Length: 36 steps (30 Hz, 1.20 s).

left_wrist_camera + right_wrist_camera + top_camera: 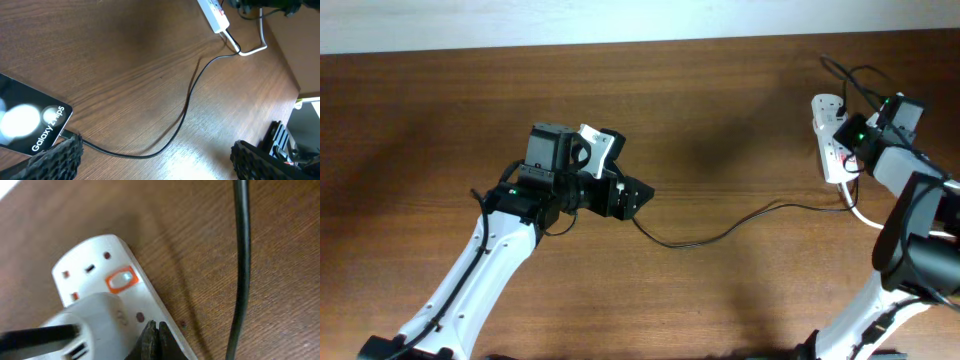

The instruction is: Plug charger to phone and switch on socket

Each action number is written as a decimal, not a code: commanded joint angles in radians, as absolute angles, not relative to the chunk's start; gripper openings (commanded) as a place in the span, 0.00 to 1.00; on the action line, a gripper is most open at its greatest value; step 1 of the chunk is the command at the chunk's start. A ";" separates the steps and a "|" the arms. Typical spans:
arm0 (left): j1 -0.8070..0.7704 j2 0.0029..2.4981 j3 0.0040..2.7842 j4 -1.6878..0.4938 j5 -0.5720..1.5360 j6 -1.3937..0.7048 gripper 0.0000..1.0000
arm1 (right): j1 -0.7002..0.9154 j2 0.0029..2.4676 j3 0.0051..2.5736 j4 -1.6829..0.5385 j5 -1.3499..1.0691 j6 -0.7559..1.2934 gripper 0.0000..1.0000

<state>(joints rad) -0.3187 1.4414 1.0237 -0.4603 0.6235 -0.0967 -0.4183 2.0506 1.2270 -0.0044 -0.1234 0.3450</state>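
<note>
The phone [25,122] is a black slab with two white blobs and a "Galaxy" label, at the lower left of the left wrist view. The charger cable [185,107] runs from its plug tip at the phone's end [64,134] across the table to the socket strip [215,14]; it also shows in the overhead view [720,232]. My left gripper [157,165] is open over the cable, next to the phone. My right gripper [155,332] is shut, its tips on the white strip [95,260] beside the white adapter [95,322]. An orange-rimmed switch [122,279] lies just beyond the tips.
The strip [828,140] lies at the far right of the table, with its thick white cord [860,212] curling toward the front. A thick black cable [242,255] hangs to the right of the strip. The left arm [560,190] covers the phone in the overhead view.
</note>
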 commanded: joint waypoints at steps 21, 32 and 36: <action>-0.321 1.434 1.026 -0.458 0.621 -0.077 0.99 | -0.345 2.090 1.241 -0.200 -0.269 0.349 0.04; -0.321 1.434 1.026 -0.458 0.620 -0.077 0.99 | -0.350 2.085 1.241 -0.360 -0.310 0.350 0.04; -0.321 1.434 1.026 -0.458 0.621 -0.077 0.99 | -0.350 1.914 1.241 -0.558 -0.200 0.349 0.04</action>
